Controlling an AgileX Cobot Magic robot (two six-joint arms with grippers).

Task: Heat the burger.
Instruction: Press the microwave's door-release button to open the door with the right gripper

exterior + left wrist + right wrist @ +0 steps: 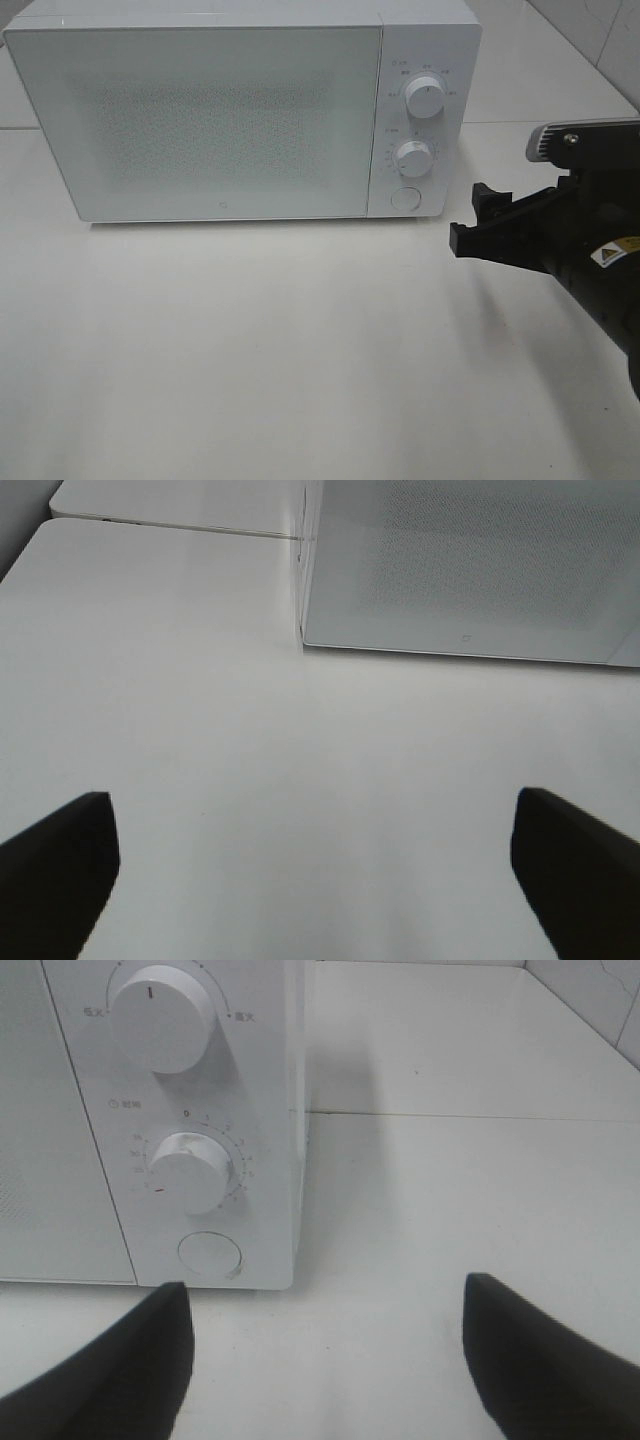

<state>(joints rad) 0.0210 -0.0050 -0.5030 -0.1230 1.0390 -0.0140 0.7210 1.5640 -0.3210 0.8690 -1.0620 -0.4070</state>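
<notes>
You won't find the burger in any of the three views. No part of the counter (pixel 300 350) that shows carries it, and the door (pixel 200 120) of the microwave (pixel 230 20) is shut behind a frosted, speckled face, so you cannot tell whether it sits inside. In the high view the microwave fills 10 to 1 o'clock, with its controls at 1 o'clock: the upper knob (pixel 427 97), the lower knob (pixel 413 158) under it, and the round button (pixel 404 197) lowest. Your right end effector (pixel 472 218) reaches in at 3 o'clock, near the button's side of the panel but clear of it, its fingers spread wide with nothing between them. Your left end effector (pixel 312 810) shows only in its own wrist view, also spread wide and empty, over bare counter and facing the microwave's front corner on the side away from the knobs. Judging by the task, expect the burger to be light, soft and easy to crush, a loose stack whose layers will slide if you tilt it, with a glossy bun that may slip. Take it across its widest part from both sides, low enough to catch both bun halves. Close only until you touch it, and keep it level as you carry it.
</notes>
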